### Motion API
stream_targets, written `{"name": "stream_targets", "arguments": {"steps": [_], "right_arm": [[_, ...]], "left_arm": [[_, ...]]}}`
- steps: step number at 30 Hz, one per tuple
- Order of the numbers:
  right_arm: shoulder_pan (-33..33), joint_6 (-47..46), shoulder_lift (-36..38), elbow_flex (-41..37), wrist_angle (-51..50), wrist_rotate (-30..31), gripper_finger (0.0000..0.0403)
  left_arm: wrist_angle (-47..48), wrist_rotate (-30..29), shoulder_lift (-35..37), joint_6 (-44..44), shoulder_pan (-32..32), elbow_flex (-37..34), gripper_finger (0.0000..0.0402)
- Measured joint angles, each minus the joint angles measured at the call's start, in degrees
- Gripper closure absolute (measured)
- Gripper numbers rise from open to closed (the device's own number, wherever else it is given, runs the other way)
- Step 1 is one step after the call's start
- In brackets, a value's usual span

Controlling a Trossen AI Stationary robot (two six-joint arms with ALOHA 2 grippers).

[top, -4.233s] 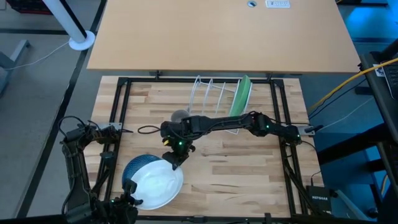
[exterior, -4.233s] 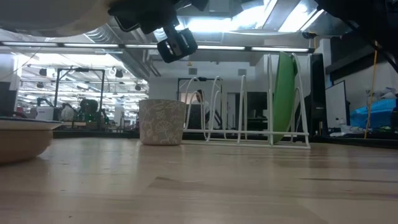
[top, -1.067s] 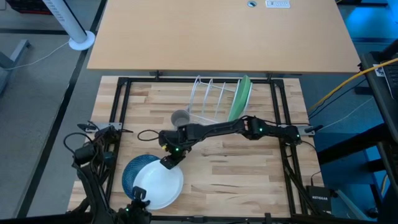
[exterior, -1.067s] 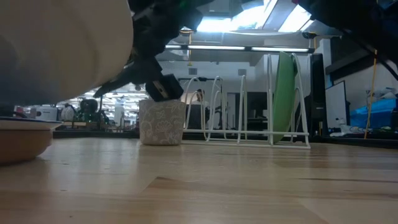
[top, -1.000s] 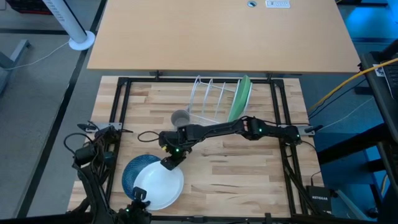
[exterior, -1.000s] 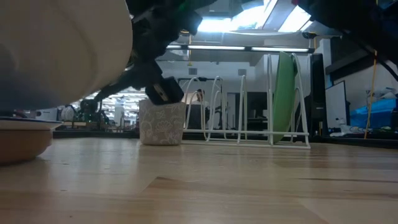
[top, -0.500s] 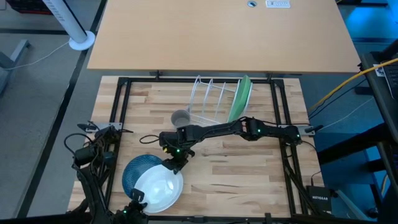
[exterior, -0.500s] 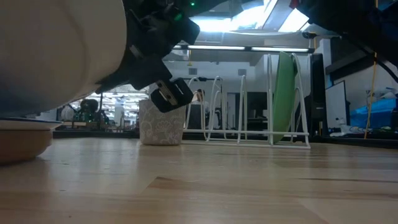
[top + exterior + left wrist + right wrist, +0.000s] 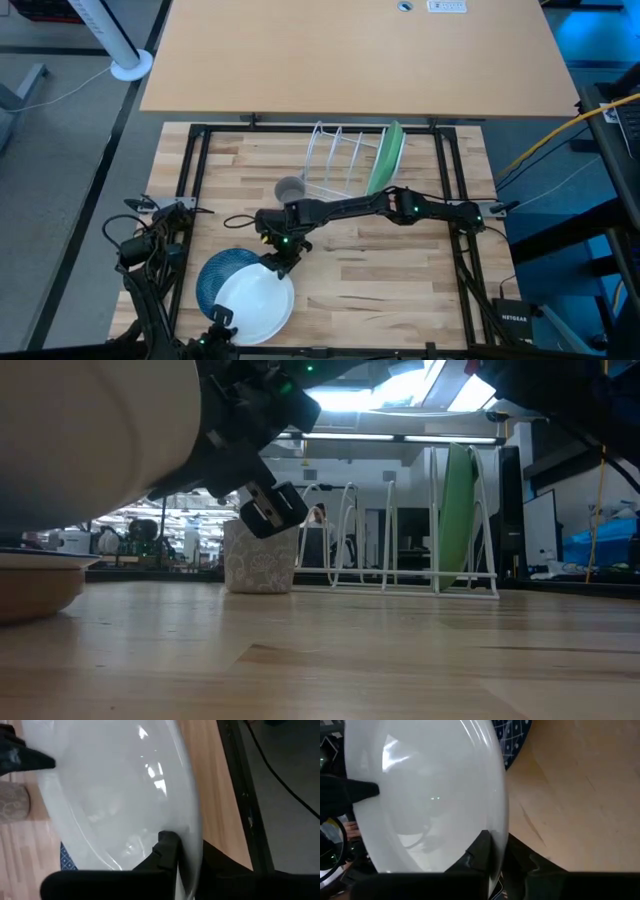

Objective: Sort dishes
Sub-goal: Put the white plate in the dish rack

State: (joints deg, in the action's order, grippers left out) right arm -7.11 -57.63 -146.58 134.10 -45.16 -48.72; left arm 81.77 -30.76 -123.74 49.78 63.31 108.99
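Observation:
The white plate (image 9: pixel 255 303) hangs tilted over the table's near left, held between my two grippers. My right gripper (image 9: pixel 273 265) is shut on its far right rim, and my left gripper (image 9: pixel 215 319) is shut on its near left rim. Under the white plate's left part, the dark blue plate (image 9: pixel 207 280) lies flat on the table. The green plate (image 9: pixel 385 158) stands on edge in the right slot of the white wire rack (image 9: pixel 335 160). My left gripper pinches the white plate's rim (image 9: pixel 194 827) between its two fingers. One finger (image 9: pixel 167 847) lies on the hollow upper face and the other is behind the rim. It slants down from the near left. The plate is clear of the table. My right gripper pinches the opposite rim (image 9: pixel 501 820) of the white plate. One finger (image 9: pixel 481 847) is on the upper face and the other lies beyond the edge. It slants down from the far right. In the low view the plate (image 9: pixel 90 430) hangs tilted above the table.
A small grey cup (image 9: pixel 290 188) stands left of the rack. A black frame (image 9: pixel 195 180) borders the wooden table. Bare wood stretches across the middle and near right. A second tabletop (image 9: pixel 350 55) lies beyond the far edge.
My right gripper has turned at the wrist and shut on the white plate's far right rim. The plate has stayed lifted over the blue plate.

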Motion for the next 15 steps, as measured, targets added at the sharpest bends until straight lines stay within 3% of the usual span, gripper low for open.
{"name": "stream_targets", "arguments": {"steps": [15], "right_arm": [[0.4,-1.0,0.0,0.0,0.2,-2.6,0.0377]], "left_arm": [[-2.3,0.3,0.0,1.3,-0.2,0.0,0.0373]]}}
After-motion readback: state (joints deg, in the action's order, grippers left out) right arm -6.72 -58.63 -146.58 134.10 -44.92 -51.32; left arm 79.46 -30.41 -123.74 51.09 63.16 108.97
